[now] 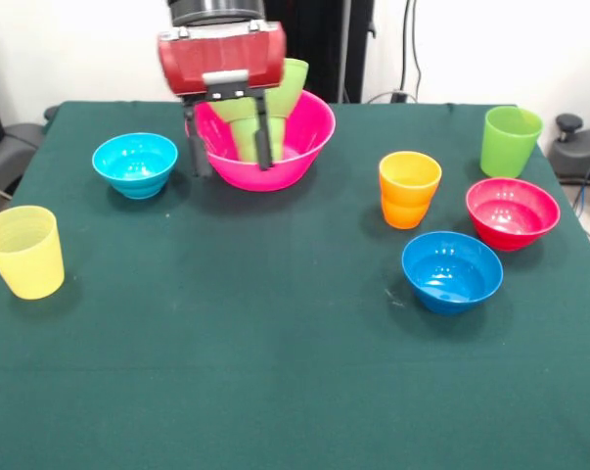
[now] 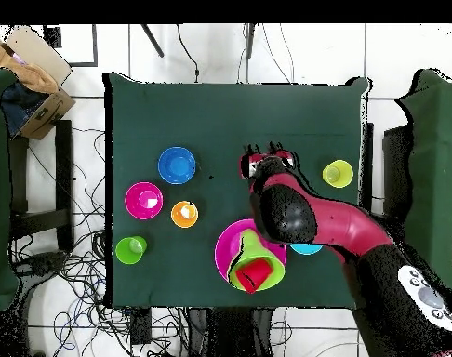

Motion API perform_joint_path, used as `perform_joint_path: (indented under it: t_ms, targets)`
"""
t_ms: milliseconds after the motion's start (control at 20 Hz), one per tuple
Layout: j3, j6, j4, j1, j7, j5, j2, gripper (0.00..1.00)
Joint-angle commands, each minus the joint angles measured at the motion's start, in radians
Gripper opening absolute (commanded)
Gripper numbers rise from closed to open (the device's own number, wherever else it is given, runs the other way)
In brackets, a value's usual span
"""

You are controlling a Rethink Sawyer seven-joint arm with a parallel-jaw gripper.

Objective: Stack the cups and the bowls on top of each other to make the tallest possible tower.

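So far only a few pieces sit in the large pink plastic bowl [image 1: 265, 147]; the hand [image 1: 231, 162], spread and empty, hovers before it, while six pieces wait on the green surface [image 1: 275, 372].

Glossy smooth plastic: pink bowl [image 1: 265, 147], darker blue bowl [image 1: 452, 271], magenta bowl [image 1: 512, 212], light blue bowl [image 1: 135, 164]. Translucent, duller plastic: pale yellow cup [image 1: 23, 252] at nine o'clock. Matt green cloth over table [image 1: 275, 372]. Shiny red casing above gripper [image 1: 231, 157].
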State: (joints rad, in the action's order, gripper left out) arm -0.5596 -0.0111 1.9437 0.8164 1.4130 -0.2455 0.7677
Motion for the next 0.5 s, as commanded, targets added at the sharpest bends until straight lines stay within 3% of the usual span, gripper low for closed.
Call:
perform_joint_path:
  t_ms: [50, 300, 500]
  targets:
    - [-0.130, 0.002, 0.083, -0.068, 0.102, -0.082, 0.002, 1.00]
    - [-0.153, -0.036, 0.130, -0.050, 0.098, -0.123, 0.020, 1.00]
    - [-0.182, -0.144, 0.176, -0.032, 0.126, -0.182, 0.014, 1.00]
